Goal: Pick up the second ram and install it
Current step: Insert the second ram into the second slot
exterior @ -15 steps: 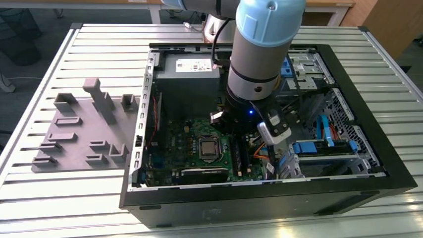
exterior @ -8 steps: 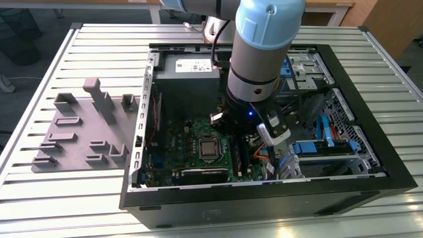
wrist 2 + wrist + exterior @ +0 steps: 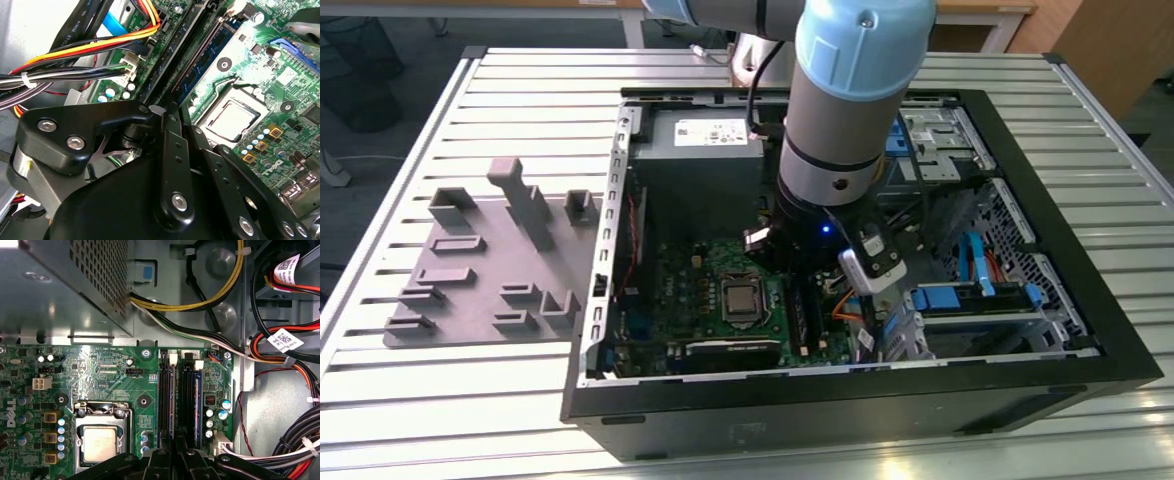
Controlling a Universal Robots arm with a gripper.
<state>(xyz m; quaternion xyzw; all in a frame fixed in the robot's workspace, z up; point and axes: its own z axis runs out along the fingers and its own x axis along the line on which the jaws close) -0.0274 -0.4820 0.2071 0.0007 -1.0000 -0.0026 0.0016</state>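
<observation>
The arm [image 3: 847, 95] comes down steeply from above, its pale blue joint housing uppermost and a grey cylindrical segment below it, ending in a dark wrist where a small blue light glows. A white-and-grey camera unit [image 3: 873, 262] is strapped just beside the wrist, tilted outward. Below the wrist hangs the tool [image 3: 175, 165], black, with bolted linkage plates fanning out to either side of its centre. In both wrist views its two narrow fingers [image 3: 176, 450] run side by side, drawn tightly together and pointing straight down.
</observation>
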